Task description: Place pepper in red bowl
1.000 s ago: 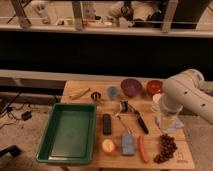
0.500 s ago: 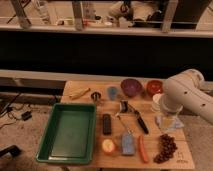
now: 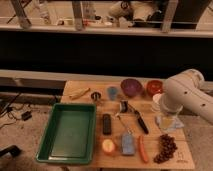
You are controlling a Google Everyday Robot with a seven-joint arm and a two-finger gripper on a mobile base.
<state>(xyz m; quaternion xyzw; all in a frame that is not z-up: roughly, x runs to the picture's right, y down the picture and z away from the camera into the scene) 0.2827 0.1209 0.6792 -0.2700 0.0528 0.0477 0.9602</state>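
The pepper, slim and orange-red, lies near the table's front edge between a blue packet and a bunch of dark grapes. The red bowl stands at the back right of the wooden table, right of the purple bowl. My white arm reaches in from the right. My gripper hangs high over the table's right side, above and to the right of the pepper and in front of the red bowl. The arm hides part of the red bowl's side.
A green tray fills the left. A black remote, a round yellow-orange fruit, a blue packet, grapes, a black-handled utensil, a blue cup and a white round container crowd the middle and right.
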